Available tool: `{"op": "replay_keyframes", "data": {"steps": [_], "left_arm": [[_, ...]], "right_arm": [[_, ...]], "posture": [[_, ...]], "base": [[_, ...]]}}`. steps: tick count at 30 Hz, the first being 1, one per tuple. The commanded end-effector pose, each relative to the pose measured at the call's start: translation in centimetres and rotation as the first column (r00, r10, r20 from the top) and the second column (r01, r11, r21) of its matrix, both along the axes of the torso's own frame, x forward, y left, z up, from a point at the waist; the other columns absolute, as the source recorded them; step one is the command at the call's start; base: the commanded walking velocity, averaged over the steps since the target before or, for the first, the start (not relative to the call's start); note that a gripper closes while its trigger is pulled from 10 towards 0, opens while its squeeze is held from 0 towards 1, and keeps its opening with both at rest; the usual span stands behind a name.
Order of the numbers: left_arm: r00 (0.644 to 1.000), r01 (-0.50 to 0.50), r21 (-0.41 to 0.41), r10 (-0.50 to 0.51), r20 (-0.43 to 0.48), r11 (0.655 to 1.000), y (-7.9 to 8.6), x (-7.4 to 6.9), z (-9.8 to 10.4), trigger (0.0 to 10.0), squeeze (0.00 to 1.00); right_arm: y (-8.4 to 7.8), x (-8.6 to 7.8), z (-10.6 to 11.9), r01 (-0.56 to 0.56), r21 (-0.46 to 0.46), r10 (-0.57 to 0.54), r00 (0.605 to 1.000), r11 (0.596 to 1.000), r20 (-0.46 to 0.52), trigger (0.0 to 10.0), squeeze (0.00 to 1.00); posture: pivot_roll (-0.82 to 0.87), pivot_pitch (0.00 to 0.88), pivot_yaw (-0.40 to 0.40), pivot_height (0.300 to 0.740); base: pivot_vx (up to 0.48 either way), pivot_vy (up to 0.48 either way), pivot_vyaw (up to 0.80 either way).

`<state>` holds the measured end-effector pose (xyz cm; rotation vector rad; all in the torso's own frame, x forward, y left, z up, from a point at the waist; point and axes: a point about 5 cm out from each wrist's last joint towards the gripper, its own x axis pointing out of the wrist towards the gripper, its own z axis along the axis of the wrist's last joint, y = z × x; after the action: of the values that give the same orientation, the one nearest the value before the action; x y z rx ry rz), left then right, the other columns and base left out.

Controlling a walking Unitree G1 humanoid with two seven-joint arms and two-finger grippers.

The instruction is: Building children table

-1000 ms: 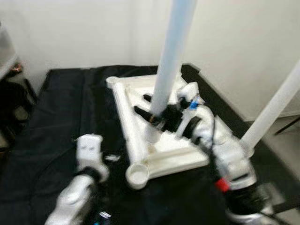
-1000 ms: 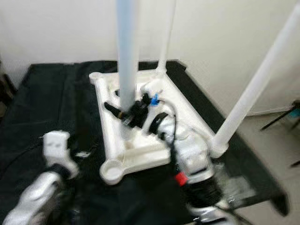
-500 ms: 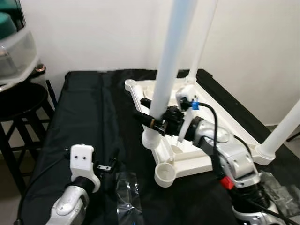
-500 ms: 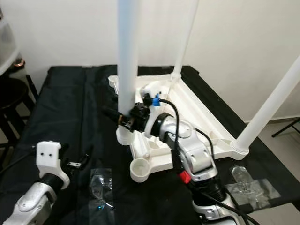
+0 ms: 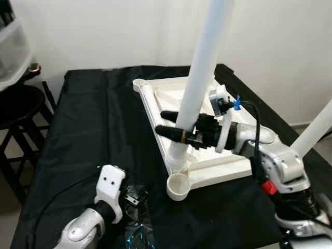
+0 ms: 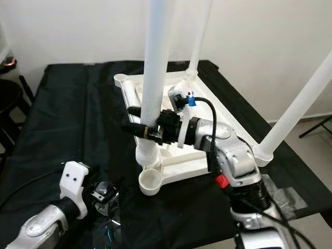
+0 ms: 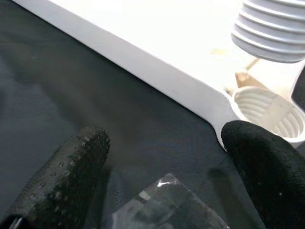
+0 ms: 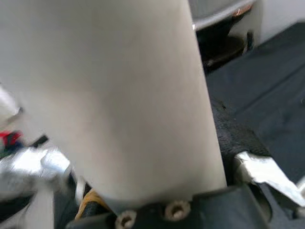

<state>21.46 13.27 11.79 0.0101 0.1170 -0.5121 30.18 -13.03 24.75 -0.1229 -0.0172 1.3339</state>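
Firmly, right claw (image 5: 171, 123) clamps table leg (image 5: 199, 78); tabletop (image 5: 218, 168) beneath.

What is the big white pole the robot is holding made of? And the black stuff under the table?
The white table leg looks like smooth, matte plastic: even white, with moulded screw ridges at its end, probably hollow. The right gripper is clamped around it. The black cover under the upside-down tabletop looks like thin cloth, since it wrinkles and folds, though it could be plastic sheeting.

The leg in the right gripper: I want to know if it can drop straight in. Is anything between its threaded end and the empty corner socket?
Nothing visible: the leg in the right gripper hangs over the tabletop, beside the empty socket.
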Motion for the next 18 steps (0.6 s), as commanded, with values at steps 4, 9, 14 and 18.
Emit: {"op": "replay_keyframes", "data": {"steps": [4,9,14,18], "left_arm": [[0.999,-0.046,-0.035,0.046,0.019,0.998,0.9,0.9,1.0,10.0,0.0],[0.997,-0.075,-0.079,0.077,0.025,0.994,1.0,1.2,1.3,10.0,0.0],[0.995,-0.093,-0.068,0.096,0.03,0.993,1.2,1.2,1.3,10.0,0.0],[0.988,-0.148,-0.006,0.148,0.033,0.989,1.9,1.3,1.0,10.0,0.0]], "right_arm": [[-0.6,1.0,2.1,-0.155,-0.057,0.161,0.977,0.986,0.138,10.0,0.0],[0.5,0.7,2.9,-0.261,-0.078,0.271,0.947,0.962,0.173,10.0,0.0],[1.6,0.1,3.2,-0.342,-0.091,0.353,0.918,0.935,0.18,10.0,0.0],[3.4,0.0,3.3,-0.35,-0.096,0.363,0.905,0.932,0.222,10.0,0.0]], "posture": [[-0.05,0.202,-0.082,0.74],[-0.05,0.201,-0.08,0.74],[-0.04,0.199,-0.08,0.74],[-0.02,0.161,-0.082,0.74]], "base": [[0.0,0.0,0.0],[0.0,0.0,0.0],[0.0,0.0,0.0],[0.0,0.0,0.0]]}}
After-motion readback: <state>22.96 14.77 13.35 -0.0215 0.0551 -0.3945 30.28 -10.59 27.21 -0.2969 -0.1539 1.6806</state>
